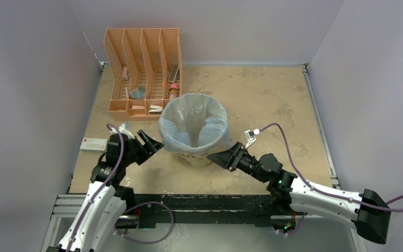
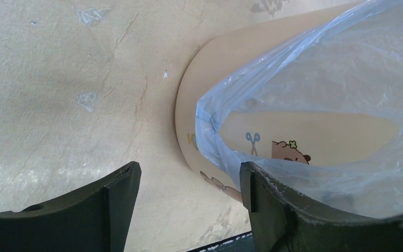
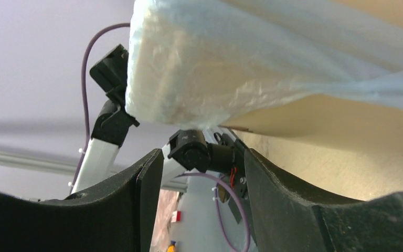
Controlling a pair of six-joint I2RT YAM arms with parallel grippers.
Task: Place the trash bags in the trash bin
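The cream trash bin (image 1: pixel 194 156) stands at the table's middle, and a light-blue trash bag (image 1: pixel 191 118) lines it, its film folded out over the rim. My left gripper (image 1: pixel 155 143) is open beside the bin's left wall. In the left wrist view, table and part of the bin's wall show between the left gripper's (image 2: pixel 189 178) fingers; the bag (image 2: pixel 336 68) hangs over the bin (image 2: pixel 215 58) by the right finger (image 2: pixel 273 210). My right gripper (image 1: pixel 216 156) is open, well above the table at the bin's front right. From the right gripper (image 3: pixel 202 157), bag (image 3: pixel 215 63) and bin (image 3: pixel 320 121) lie above the jaws.
An orange mesh file organizer (image 1: pixel 144 71) with small items stands at the back left, close behind the bin. A white box with a red label (image 1: pixel 93 144) lies left of my left arm. Grey walls enclose the table on three sides.
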